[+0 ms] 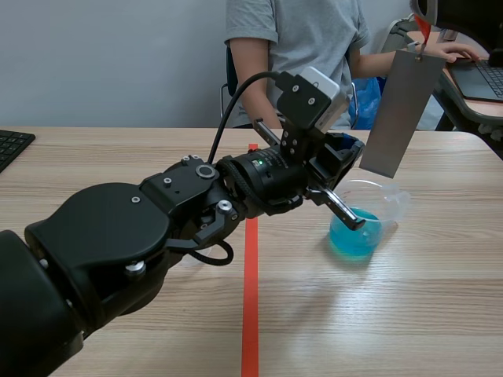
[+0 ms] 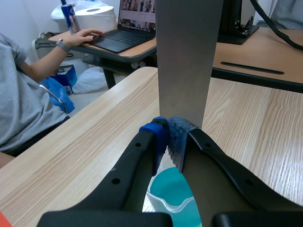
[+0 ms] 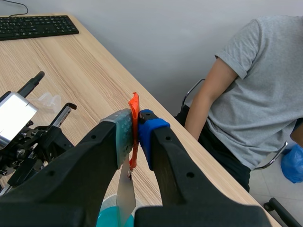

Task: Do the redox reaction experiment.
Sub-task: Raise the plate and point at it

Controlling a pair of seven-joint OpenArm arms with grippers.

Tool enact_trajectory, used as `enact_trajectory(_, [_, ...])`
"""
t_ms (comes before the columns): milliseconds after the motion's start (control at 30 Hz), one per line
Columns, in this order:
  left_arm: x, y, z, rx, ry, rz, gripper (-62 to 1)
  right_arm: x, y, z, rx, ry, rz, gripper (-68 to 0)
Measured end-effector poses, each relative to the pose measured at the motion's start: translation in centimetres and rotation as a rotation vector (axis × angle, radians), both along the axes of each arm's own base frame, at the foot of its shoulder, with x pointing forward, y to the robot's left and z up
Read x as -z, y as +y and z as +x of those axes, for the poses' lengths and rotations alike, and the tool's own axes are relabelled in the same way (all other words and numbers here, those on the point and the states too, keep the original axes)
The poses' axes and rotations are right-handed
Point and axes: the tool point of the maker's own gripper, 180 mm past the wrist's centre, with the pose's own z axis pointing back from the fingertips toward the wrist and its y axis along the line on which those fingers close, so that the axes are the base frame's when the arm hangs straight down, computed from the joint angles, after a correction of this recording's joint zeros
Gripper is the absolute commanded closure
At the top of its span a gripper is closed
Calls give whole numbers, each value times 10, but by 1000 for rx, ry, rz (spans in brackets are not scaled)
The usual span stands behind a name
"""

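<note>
Left hand (image 2: 171, 137) is closed near the cup (image 1: 371, 229), right hand (image 3: 136, 130) pinches the orange tab (image 3: 134, 106), metal strip (image 1: 401, 114) dangling above.

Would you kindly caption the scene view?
Left claw is closed near a cup of blue liquid; right claw hangs a metal sheet above it by an orange tag.

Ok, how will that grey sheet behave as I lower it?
The grey sheet looks flat and straight-edged, so probably stiff. It hangs only from the orange tag pinched in the right gripper, so it may swing or twist. It looks thin, likely light.
</note>
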Motion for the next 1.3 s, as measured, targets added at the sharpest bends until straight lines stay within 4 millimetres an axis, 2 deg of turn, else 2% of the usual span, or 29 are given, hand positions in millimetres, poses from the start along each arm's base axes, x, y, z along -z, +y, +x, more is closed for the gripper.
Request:
enact_trajectory(367, [0,0,0,0,1,1,-31,0,0,0,0,0,0,-11])
enact_trajectory(633, [9,6,2,-8,13,36,-31,0,0,0,0,0,0,-11])
enact_trajectory(867, [36,47,7,-45,18,131,-31,0,0,0,0,0,0,-11])
enact_trajectory(1067, [60,90,-8,-66,47,160,-32,0,0,0,0,0,0,-11])
enact_trajectory(1200, [54,117,-25,-53,32,178,-32,0,0,0,0,0,0,-11])
enact_trajectory(1300, [38,131,-37,-42,-1,182,-31,0,0,0,0,0,0,-11])
